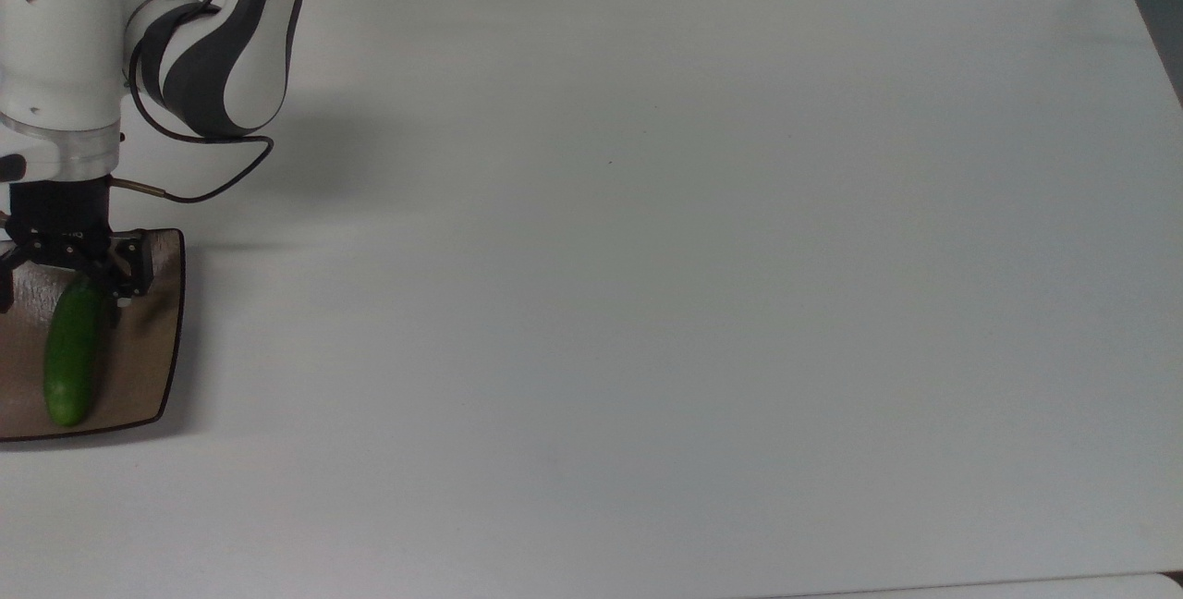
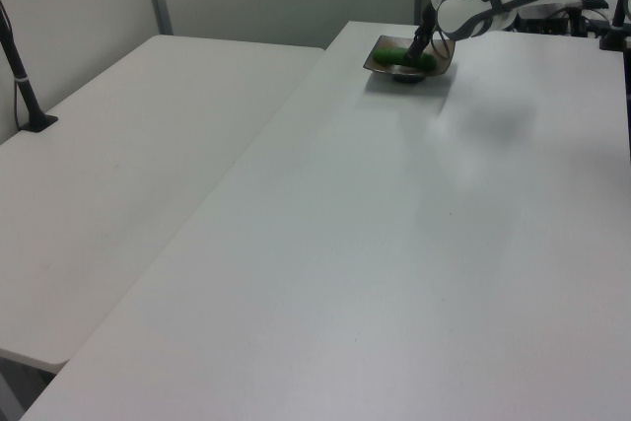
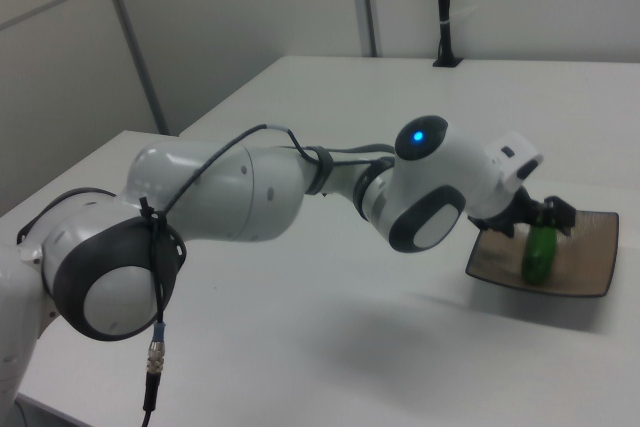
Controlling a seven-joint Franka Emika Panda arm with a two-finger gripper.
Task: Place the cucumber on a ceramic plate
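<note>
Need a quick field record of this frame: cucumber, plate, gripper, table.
cucumber: dark green, lying flat on the plate, lengthwise toward the top view's bottom edge
plate: tan-brown, square, dark rim, at the top view's left edge of the table
gripper: open, fingers straddling the cucumber's upper end in the top view, just above it
arm: reaches across to the plate in the right view
table: white
task state: cucumber is on the plate

Green on brown, over white.
Dark green cucumber lies on the glossy tan-brown ceramic plate, dark-rimmed; white table.
</note>
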